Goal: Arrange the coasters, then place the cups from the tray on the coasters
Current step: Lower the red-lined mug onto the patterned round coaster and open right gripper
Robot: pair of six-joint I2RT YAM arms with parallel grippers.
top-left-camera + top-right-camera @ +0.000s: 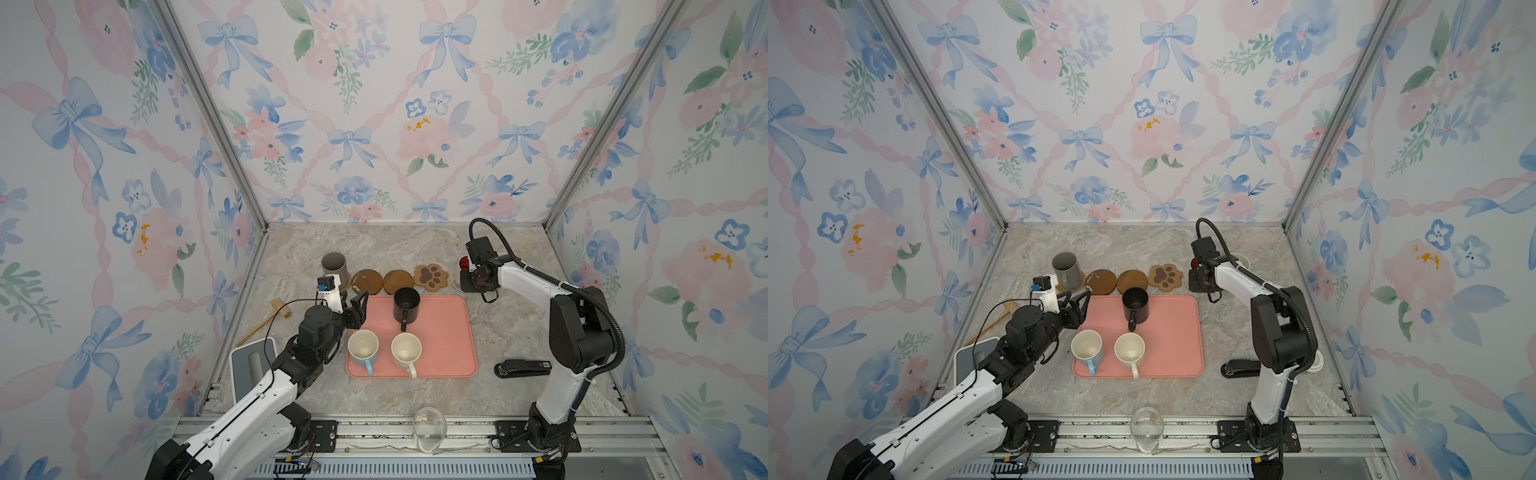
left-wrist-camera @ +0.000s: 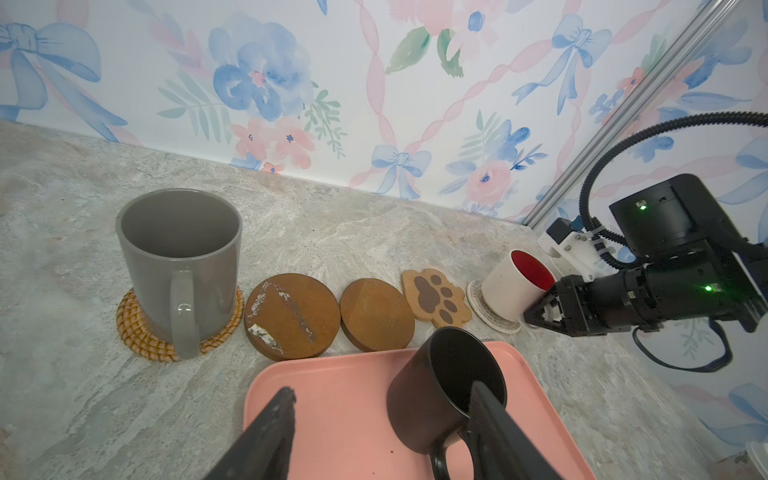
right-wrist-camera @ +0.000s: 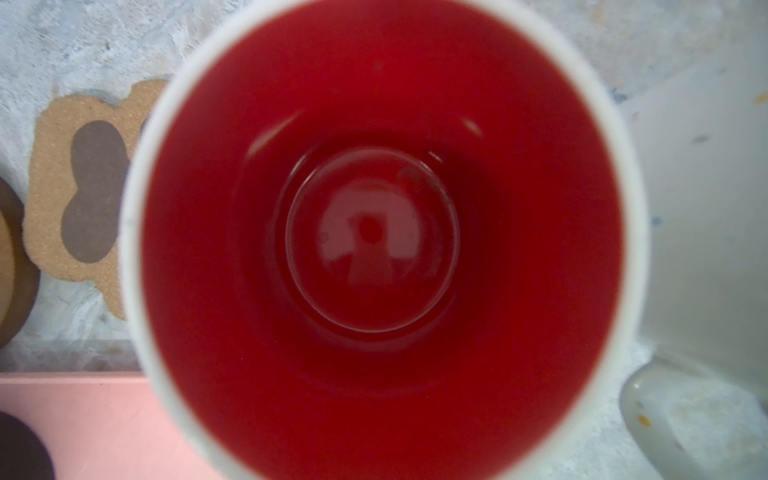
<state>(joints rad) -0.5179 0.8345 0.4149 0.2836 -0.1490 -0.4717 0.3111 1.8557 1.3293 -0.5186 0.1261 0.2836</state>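
Coasters (image 1: 398, 281) lie in one row on the table (image 1: 374, 245), just beyond the far edge of the tray (image 1: 449, 340), so each mug has only a short way to go from tray to mat. From left to right the row reads: rattan coaster (image 2: 137, 332), left brown coaster (image 2: 291, 316), right brown coaster (image 2: 376, 313), paw coaster (image 2: 436, 297), white woven coaster (image 2: 488, 311). The grey mug (image 2: 178, 257) stands upright on the rattan coaster, handle toward the near side. The red-lined mug (image 2: 511, 286) is on the white woven coaster at the right end; it looks slightly tilted, so full seating cannot be confirmed. The right gripper (image 2: 530, 318) sits against that mug's near side with its jaws drawn almost together. The handle is hidden there, so a pinch on the handle is a judgement, made to steady the mug during set-down. Three mugs stand on the tray: the black mug (image 1: 406, 305) at far middle, and the pale blue mug (image 1: 363, 349) and cream mug (image 1: 406, 351) side by side at the near edge, all handles pointing near for access. The left gripper (image 1: 356, 298) hovers over the tray's far left corner, jaws spread wide, holding nothing, aimed at the black mug but apart from it. Both brown coasters and the paw coaster are free.
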